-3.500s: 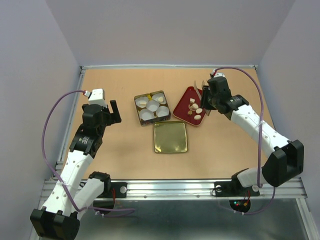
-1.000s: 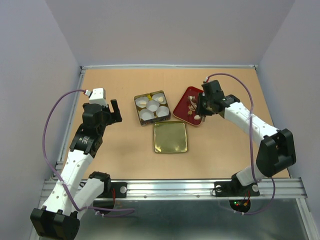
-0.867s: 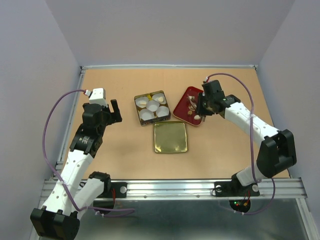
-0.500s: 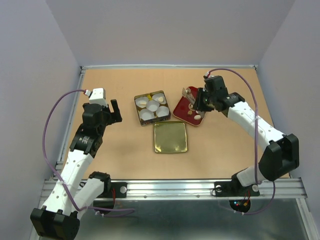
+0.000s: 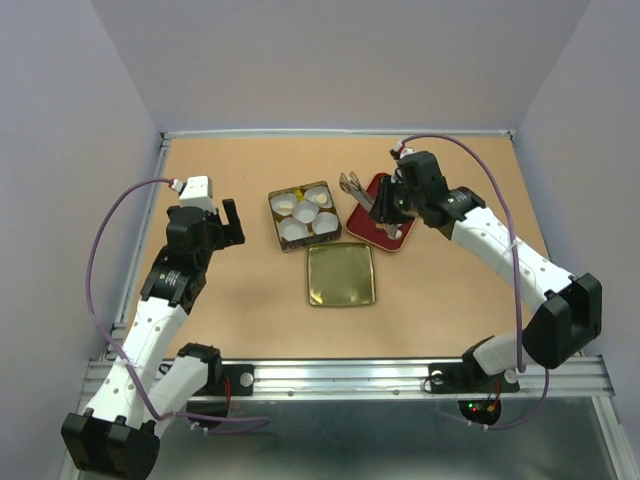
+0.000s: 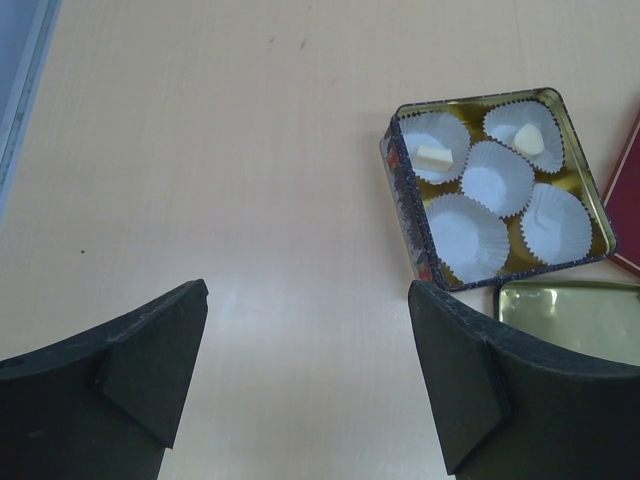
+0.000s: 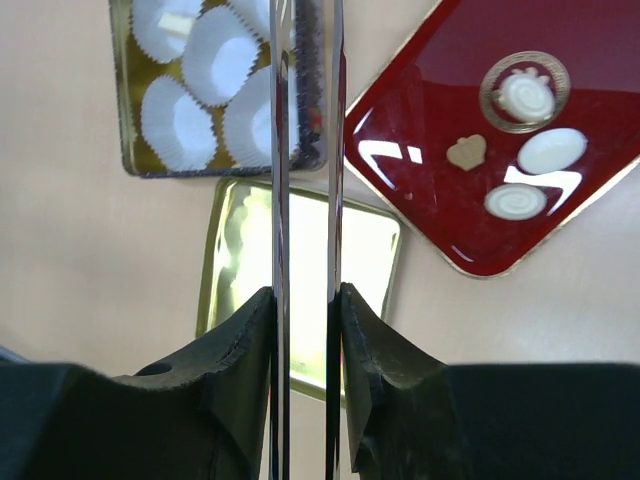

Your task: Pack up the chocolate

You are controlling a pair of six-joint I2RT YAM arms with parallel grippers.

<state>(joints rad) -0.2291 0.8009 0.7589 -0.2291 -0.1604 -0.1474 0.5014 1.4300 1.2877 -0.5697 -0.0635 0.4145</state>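
Observation:
Several cream and tan chocolates (image 7: pixel 552 150) lie in the red tray (image 7: pixel 420 140), which also shows in the top view (image 5: pixel 368 222). More chocolate (image 6: pixel 433 157) sits in paper cups in the gold tin box (image 6: pixel 400 200), seen from above too (image 5: pixel 274 204). My right gripper (image 7: pixel 305 295) is shut on metal tongs (image 7: pixel 281 150). The tongs (image 5: pixel 350 184) reach left from the gripper (image 5: pixel 385 205), past the tray, to just short of the box's right edge. Their tips run out of the wrist view, so what they hold is hidden. My left gripper (image 6: pixel 310 370) is open and empty, left of the box (image 5: pixel 228 222).
The gold lid (image 5: pixel 340 274) lies flat in front of the box and tray, also seen in the right wrist view (image 7: pixel 230 280). Purple cables loop off both arms. A raised rim runs round the table's back and left edges (image 5: pixel 160 150).
My right gripper has risen from the red tray and swung left with the tongs, toward the box. The left arm has not moved.

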